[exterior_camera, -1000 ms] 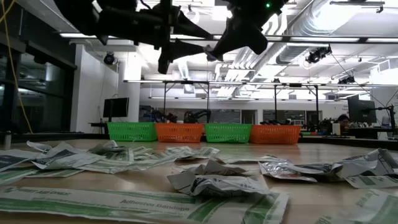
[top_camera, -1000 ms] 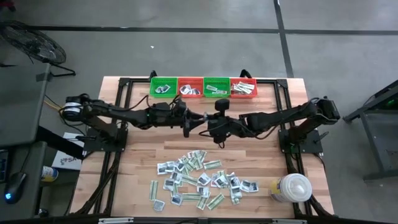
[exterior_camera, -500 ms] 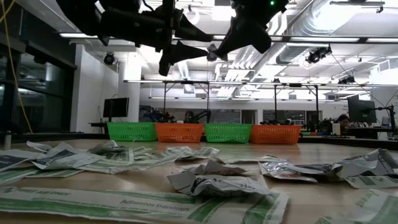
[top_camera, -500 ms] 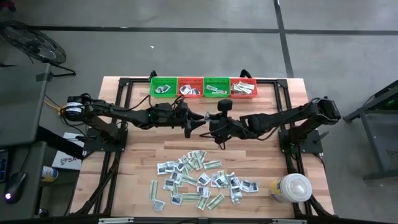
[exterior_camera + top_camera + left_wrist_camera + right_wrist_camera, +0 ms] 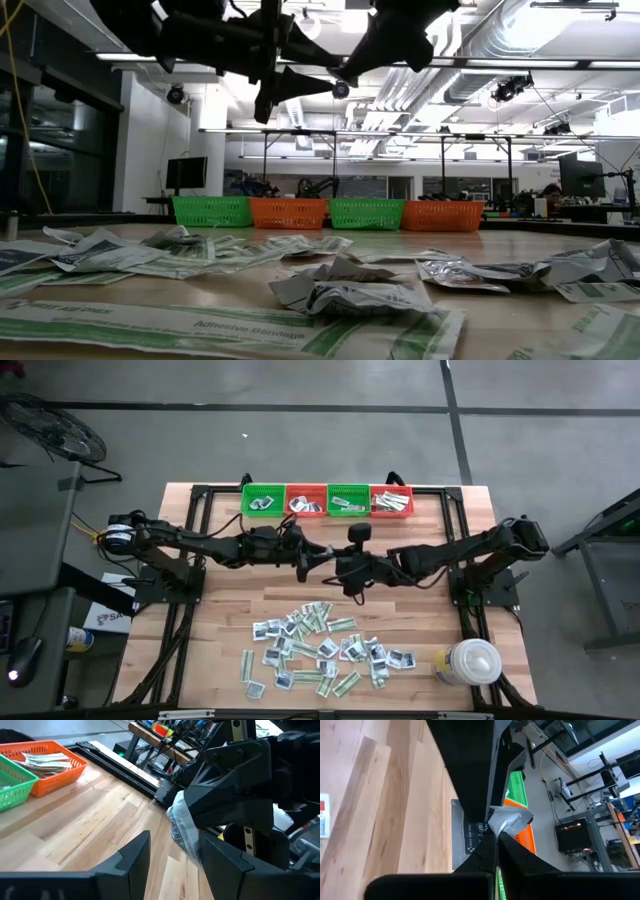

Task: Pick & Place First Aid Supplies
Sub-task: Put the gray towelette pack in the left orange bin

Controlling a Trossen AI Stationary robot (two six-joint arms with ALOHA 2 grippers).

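Crinkly silver-white foil: that's the packet pinched in the right claw, fingers pressed together on one edge, held in the air over the bare middle of the table. The left claw faces it with fingers spread, packet sitting just ahead of the gap, not yet between them. In the high view both claws meet mid-table, left claw just beside right claw. Looks like a hand-over in mid-air, judging by the pose.

Rest of the first aid supplies lie scattered on the near half of the table, white/grey squares mixed w/ pale-green strips. Four baskets along the far edge, green, red, green, red, each w/ some packets already in. A big white lidded tub stands near-right, apart from the pile.

Handling, my guess: packet is v. light, thin, soft and floppy, prob. a bit slick. It'll bend, not break. Best hold is on the free flat edge opposite the right claw's pinch, fingers closing across the thin faces. Grab too near the crumpled part and it may fold or slip out. Low-view packets show the same wrinkly, limp look.
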